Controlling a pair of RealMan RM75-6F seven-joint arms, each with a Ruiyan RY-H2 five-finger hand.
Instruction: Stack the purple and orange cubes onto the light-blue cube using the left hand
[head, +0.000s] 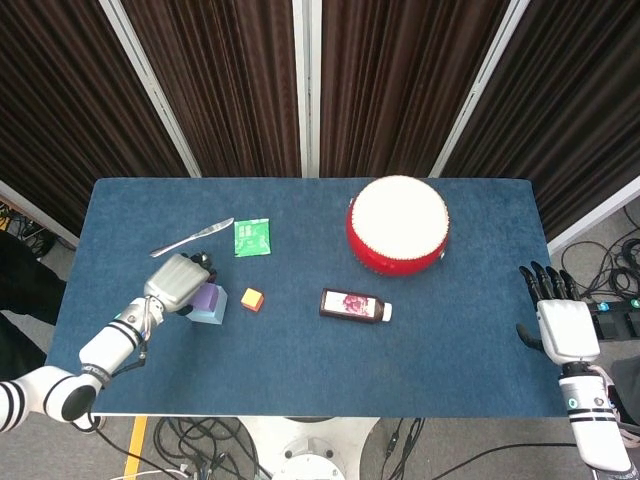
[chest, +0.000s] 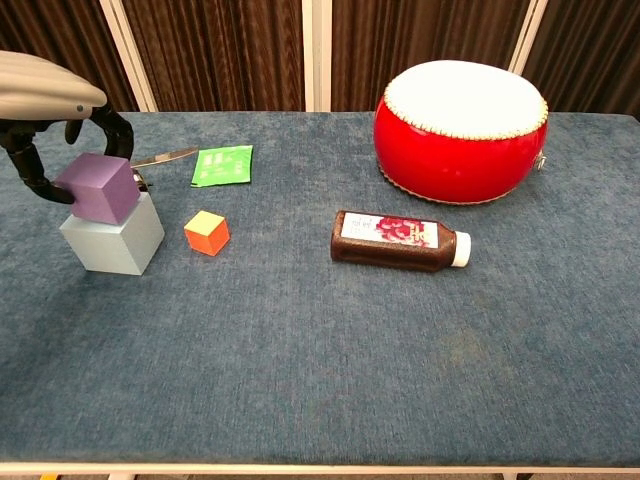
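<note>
The purple cube (chest: 98, 188) rests tilted on top of the light-blue cube (chest: 112, 240) at the table's left. My left hand (chest: 45, 95) arches over it and grips it, with fingertips (chest: 28, 172) curled against its sides. From the head view the left hand (head: 175, 283) covers only part of the purple cube (head: 206, 297) and the light-blue cube (head: 213, 312). The orange cube (chest: 207, 232) sits on the cloth just right of the stack, apart from it. My right hand (head: 560, 322) hangs open beyond the table's right edge, holding nothing.
A red drum (chest: 460, 117) stands at the back right. A dark bottle (chest: 398, 240) lies on its side mid-table. A green packet (chest: 223, 165) and a knife (chest: 165, 156) lie behind the cubes. Blue cloth covers the table (chest: 320, 380).
</note>
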